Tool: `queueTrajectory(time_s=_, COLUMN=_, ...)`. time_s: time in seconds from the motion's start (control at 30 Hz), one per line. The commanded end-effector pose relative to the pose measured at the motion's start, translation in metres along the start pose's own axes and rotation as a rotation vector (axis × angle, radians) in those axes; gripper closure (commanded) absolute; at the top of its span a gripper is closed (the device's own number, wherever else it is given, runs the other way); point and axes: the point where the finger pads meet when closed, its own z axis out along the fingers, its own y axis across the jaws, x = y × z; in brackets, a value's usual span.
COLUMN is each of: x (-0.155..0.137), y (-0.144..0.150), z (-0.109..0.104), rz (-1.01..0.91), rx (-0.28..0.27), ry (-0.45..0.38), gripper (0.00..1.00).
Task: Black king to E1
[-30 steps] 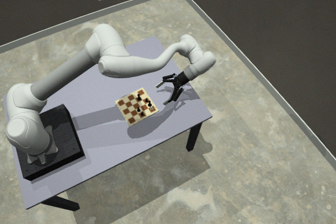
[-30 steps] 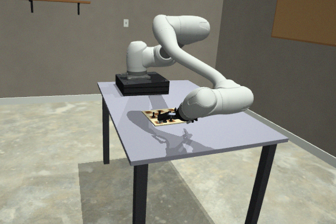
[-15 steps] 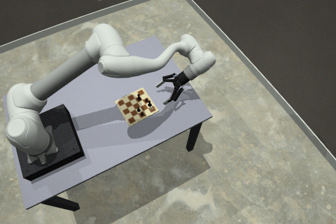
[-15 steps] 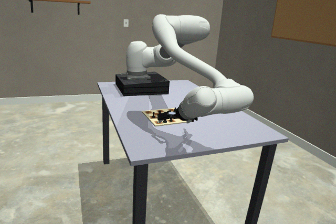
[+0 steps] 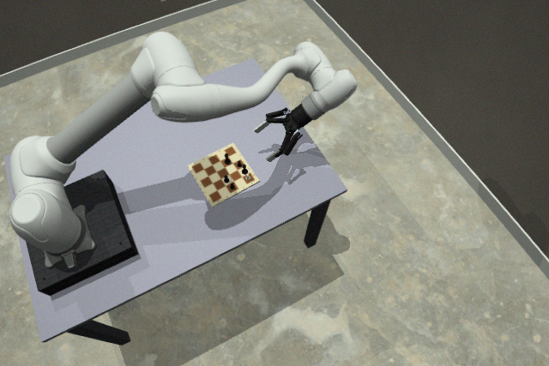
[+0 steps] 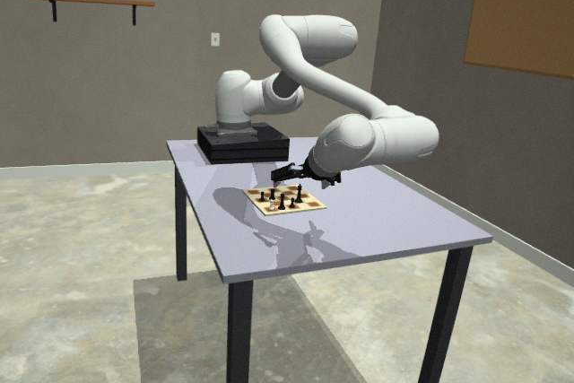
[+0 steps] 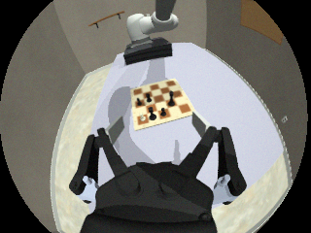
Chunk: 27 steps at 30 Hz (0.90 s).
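Note:
The small chessboard [image 5: 224, 173] lies in the middle of the grey table. The black king [image 5: 226, 159] is the tallest piece and stands upright near the board's far edge; it also shows in the exterior view [image 6: 299, 193] and in the wrist view [image 7: 171, 99]. Several smaller black pieces [image 5: 241, 168] and one white piece [image 6: 271, 204] stand on other squares. My gripper [image 5: 266, 142] is open and empty. It hovers above the table beside the board, tilted towards it and apart from all pieces. The square labels are too small to read.
The arm's black base block [image 5: 84, 229] sits at the table's other end. The table's right edge [image 5: 336, 176] is close to the gripper. The arm's forearm [image 6: 375, 137] is raised high above the table and slopes down to the wrist.

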Motion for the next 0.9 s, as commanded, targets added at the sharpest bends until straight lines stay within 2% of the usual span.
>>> queueTrajectory(time_s=0.0, x=0.010, y=0.000, z=-0.007, rz=0.000, rx=0.000, ry=0.000, gripper=0.00)
queueTrajectory(time_s=0.2, x=0.012, y=0.000, z=-0.008, rz=-0.001, rx=0.000, ry=-0.005, gripper=0.00)
queueTrajectory(time_s=0.3, x=0.016, y=0.003, z=-0.005, rz=-0.014, rx=0.002, ry=-0.056, gripper=0.00)
queueTrajectory(time_s=0.37, x=0.016, y=0.003, z=-0.005, rz=-0.014, rx=0.002, ry=-0.056, gripper=0.00)
queueTrajectory(time_s=0.5, x=0.034, y=0.014, z=0.009, rz=-0.064, rx=0.013, ry=-0.242, gripper=0.00)
queueTrajectory(time_s=0.53, x=0.034, y=0.014, z=0.009, rz=-0.064, rx=0.013, ry=-0.242, gripper=0.00)
queueTrajectory(time_s=0.57, x=0.040, y=0.017, z=0.014, rz=-0.082, rx=0.018, ry=-0.307, gripper=0.00)
queueTrajectory(time_s=0.6, x=0.040, y=0.017, z=0.014, rz=-0.082, rx=0.018, ry=-0.307, gripper=0.00)
queueTrajectory(time_s=0.63, x=0.047, y=0.020, z=0.020, rz=-0.103, rx=0.024, ry=-0.375, gripper=0.00)
queueTrajectory(time_s=0.67, x=0.047, y=0.020, z=0.020, rz=-0.103, rx=0.024, ry=-0.375, gripper=0.00)
queueTrajectory(time_s=0.7, x=0.055, y=0.023, z=0.026, rz=-0.125, rx=0.032, ry=-0.446, gripper=0.00)
queueTrajectory(time_s=0.73, x=0.055, y=0.023, z=0.026, rz=-0.125, rx=0.032, ry=-0.446, gripper=0.00)
queueTrajectory(time_s=0.77, x=0.064, y=0.026, z=0.033, rz=-0.149, rx=0.040, ry=-0.518, gripper=0.00)
queueTrajectory(time_s=0.83, x=0.064, y=0.026, z=0.033, rz=-0.149, rx=0.040, ry=-0.518, gripper=0.00)
queueTrajectory(time_s=0.87, x=0.073, y=0.028, z=0.041, rz=-0.173, rx=0.049, ry=-0.589, gripper=0.00)
